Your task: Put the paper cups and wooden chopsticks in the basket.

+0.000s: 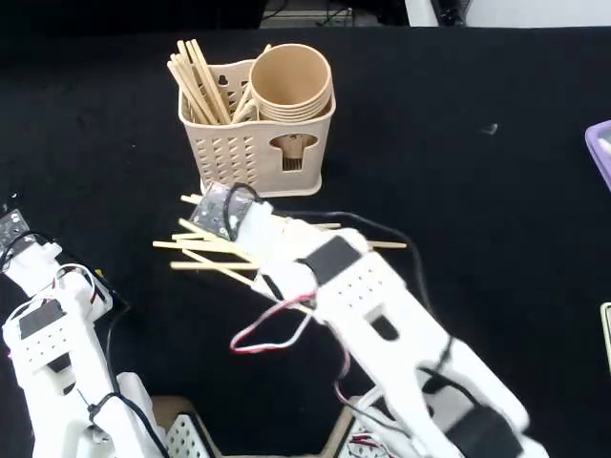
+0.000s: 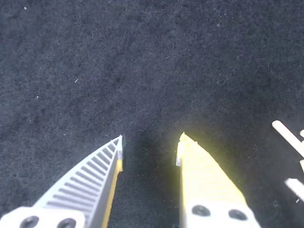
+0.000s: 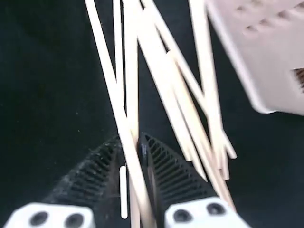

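**Your right gripper (image 3: 132, 140) is clamped on one of the loose chopsticks (image 3: 131, 71), which lie crossed.**
On the matte black table (image 1: 477, 191), the perforated plastic basket (image 1: 256, 157) already holds the stacked paper cups (image 1: 290, 81). The smooth, slender sticks lie just in front of it, so a careless lift may snag, scatter or drop them. Your left gripper (image 2: 149, 142) hangs with fingers apart over bare table.
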### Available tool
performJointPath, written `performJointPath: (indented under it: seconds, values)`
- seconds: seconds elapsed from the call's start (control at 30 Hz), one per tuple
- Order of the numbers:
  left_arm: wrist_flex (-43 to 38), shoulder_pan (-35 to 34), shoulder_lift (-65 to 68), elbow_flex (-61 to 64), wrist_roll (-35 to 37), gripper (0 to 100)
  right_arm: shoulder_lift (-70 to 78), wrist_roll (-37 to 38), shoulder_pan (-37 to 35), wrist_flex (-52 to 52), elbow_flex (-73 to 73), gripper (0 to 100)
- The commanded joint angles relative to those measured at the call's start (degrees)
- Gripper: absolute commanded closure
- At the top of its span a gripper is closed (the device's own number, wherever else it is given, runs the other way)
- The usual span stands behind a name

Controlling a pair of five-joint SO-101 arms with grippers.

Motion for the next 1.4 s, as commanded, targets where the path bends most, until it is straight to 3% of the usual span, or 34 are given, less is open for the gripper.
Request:
performJointPath:
  seconds: [0.0, 0.57, 0.8, 1.0, 1.13, 1.37]
  values:
    - [-0.79, 0.84, -0.88, -3.30, 0.18, 81, -6.73, 0.26, -0.35, 0.79, -2.24, 98.8]
    - [-0.79, 0.75, -0.88, -3.30, 0.18, 81, -7.16, 5.80, 2.64, -11.34, 22.73, 98.5]
    - [-0.79, 0.75, -0.88, -3.30, 0.18, 81, -7.16, 5.80, 2.46, -9.14, 22.73, 83.1]
    - [-0.79, 0.75, -0.97, -3.30, 0.18, 81, -3.30, 5.71, 2.46, -10.02, 21.49, 84.2]
    - [-0.79, 0.75, -0.97, -3.30, 0.18, 81, 7.08, 1.85, 2.37, -13.01, 16.40, 83.8]
    - [-0.79, 0.75, -0.88, -3.30, 0.18, 81, 23.52, 1.41, 0.26, -13.45, 3.56, 83.8]
